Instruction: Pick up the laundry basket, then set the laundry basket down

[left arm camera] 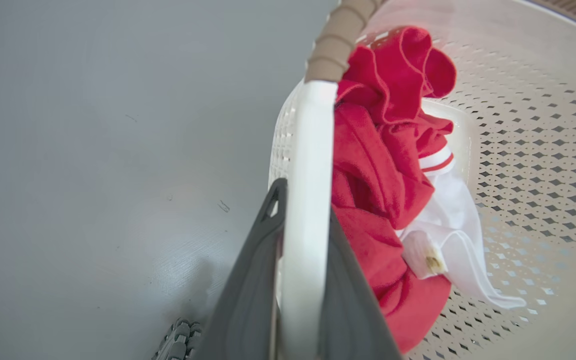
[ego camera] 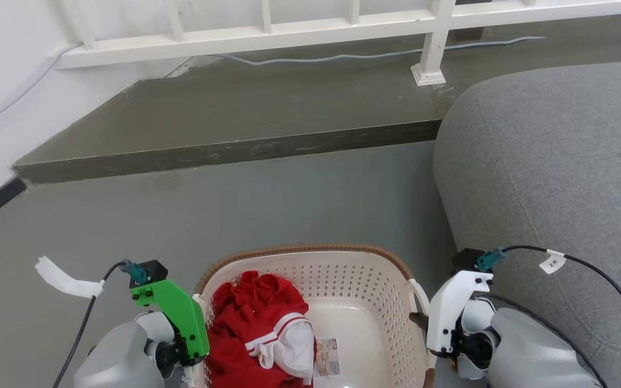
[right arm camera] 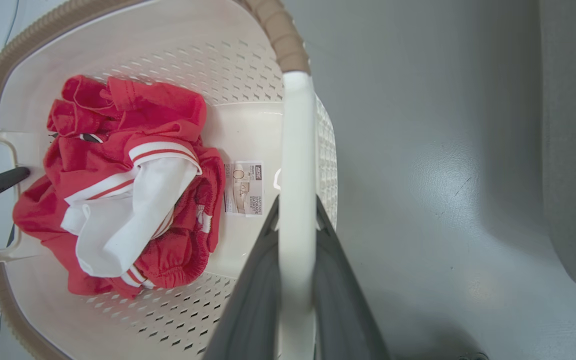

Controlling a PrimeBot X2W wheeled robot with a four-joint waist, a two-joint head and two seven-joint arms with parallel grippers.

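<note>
Grey floor (ego camera: 289, 205) lies in front of the robot, with a darker raised step (ego camera: 224, 156) and a white railing (ego camera: 289, 29) behind it, and a grey sofa (ego camera: 558, 161) on the robot's right. Low in the head view, between the two arms, is the laundry basket (ego camera: 353, 280), cream-white with small holes and a brown rim, near to the sofa's edge. Inside it lies a red and white garment (ego camera: 251, 323), more on the robot's left side, and a paper label (ego camera: 328, 357) is on the bare bottom just beside the garment. The left hand (left arm camera: 304, 210) pinches the left white handle (left arm camera: 313, 140): one dark finger is outside the basket and one inside, against the red cloth. The right hand (right arm camera: 295, 212) pinches the right handle (right arm camera: 295, 130) in the same way, with the handle bar running between its two fingers. Whether the basket's bottom touches the floor or is lifted from it, I cannot tell.
</note>
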